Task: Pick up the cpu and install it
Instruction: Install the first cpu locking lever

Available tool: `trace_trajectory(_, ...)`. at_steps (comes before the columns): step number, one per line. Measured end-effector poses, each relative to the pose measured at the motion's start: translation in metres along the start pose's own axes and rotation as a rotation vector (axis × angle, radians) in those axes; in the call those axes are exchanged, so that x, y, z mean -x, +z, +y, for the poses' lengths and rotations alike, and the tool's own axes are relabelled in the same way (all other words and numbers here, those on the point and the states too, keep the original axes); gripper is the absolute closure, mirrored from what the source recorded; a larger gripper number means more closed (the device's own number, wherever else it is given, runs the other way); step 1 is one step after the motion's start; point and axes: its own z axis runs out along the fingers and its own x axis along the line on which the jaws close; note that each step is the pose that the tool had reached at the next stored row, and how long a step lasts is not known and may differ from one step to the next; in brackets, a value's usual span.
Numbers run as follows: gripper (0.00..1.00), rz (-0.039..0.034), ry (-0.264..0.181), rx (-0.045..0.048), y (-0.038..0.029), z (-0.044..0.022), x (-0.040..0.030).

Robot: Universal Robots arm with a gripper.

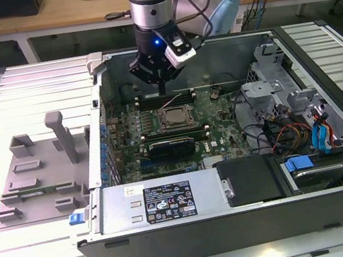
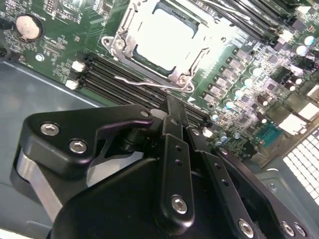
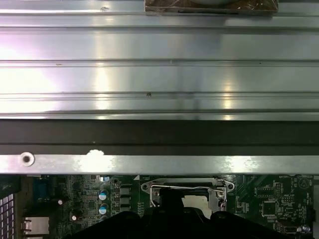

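Observation:
The cpu [image 2: 163, 40] is a bright silvery square lying flat inside the metal socket frame [image 2: 115, 44] on the green motherboard. In the exterior view the cpu [image 1: 177, 116] sits in the middle of the open computer case. My gripper [image 1: 162, 91] hangs just above the board, behind the socket toward the case's back wall. Its black fingers [image 2: 175, 119] are pressed together with nothing between them, and the gripper [image 2: 172, 102] stands over the memory slots beside the socket. In the first wrist view the socket [image 3: 187, 188] peeks out just past the dark gripper body.
A long black-finned card [image 1: 171, 146] lies in front of the socket. The case holds a power supply [image 1: 163, 198], a drive cage [image 1: 324, 163] and loose cables [image 1: 290, 132]. A grey fixture tray [image 1: 35, 173] stands at the exterior view's left on the slatted table. A thin wire lever [image 2: 144, 83] runs beside the socket.

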Motion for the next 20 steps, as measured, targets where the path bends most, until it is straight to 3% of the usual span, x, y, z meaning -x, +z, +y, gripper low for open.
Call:
trace_trajectory(5, 0.89, 0.0001, 0.0, -0.0001, 0.0041, 0.0, 0.0039)
trace_trajectory(17, 0.89, 0.0002, -0.001, 0.0018, 0.0232, 0.0011, 0.0074)
trace_trajectory(20, 0.89, 0.0003, -0.056, 0.0044, 0.0262, 0.0024, 0.0075)
